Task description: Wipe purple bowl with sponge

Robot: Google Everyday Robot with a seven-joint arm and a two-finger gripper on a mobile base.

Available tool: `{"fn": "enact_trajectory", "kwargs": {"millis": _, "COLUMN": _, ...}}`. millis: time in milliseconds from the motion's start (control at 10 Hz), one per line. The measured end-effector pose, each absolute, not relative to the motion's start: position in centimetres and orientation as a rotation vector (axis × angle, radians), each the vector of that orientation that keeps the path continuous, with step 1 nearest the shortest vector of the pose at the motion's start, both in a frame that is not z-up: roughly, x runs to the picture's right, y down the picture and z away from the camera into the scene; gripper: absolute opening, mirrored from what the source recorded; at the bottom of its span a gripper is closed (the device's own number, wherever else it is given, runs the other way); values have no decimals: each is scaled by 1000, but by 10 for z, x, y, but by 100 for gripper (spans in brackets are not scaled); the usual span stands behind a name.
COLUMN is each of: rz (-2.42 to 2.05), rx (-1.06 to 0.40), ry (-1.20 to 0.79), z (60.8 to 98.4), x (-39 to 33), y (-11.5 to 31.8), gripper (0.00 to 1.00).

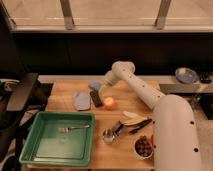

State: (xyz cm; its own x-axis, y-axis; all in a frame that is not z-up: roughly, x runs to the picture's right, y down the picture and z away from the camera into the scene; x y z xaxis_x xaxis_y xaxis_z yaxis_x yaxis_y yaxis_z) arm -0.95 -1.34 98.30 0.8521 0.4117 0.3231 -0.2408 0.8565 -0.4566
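My claw (97, 99) hangs open and empty over the table (62, 95), between the grey cloth (80, 100) and an orange thing (109, 103). The sponge (94, 86) lies just behind it. The white bowl (144, 147) of dark fruit sits front right.

Bench (62, 100): tray (50, 146) front left, 1 fork (74, 129) in it. Cloth (80, 100) behind the tray's right end. Gripper (97, 99) low over the bench, just right of the cloth. Sponge (94, 86) just behind the gripper. 1 small round item (109, 103) just right of the gripper. Metal cup (107, 136) right of the tray, utensils (133, 122) behind it, rightward.
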Motion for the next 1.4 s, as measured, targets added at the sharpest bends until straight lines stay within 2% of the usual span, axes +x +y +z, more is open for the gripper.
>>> {"fn": "enact_trajectory", "kwargs": {"millis": 500, "rz": 338, "rx": -333, "ry": -379, "z": 995, "x": -13, "y": -15, "gripper": 65}}
{"fn": "enact_trajectory", "kwargs": {"millis": 1200, "rz": 424, "rx": -361, "ry": -392, "z": 1019, "x": 0, "y": -14, "gripper": 65}}
{"fn": "enact_trajectory", "kwargs": {"millis": 1300, "rz": 430, "rx": -378, "ry": -403, "z": 1020, "x": 0, "y": -13, "gripper": 63}}
{"fn": "enact_trajectory", "kwargs": {"millis": 1400, "rz": 432, "rx": -403, "ry": -415, "z": 1021, "x": -1, "y": -10, "gripper": 55}}
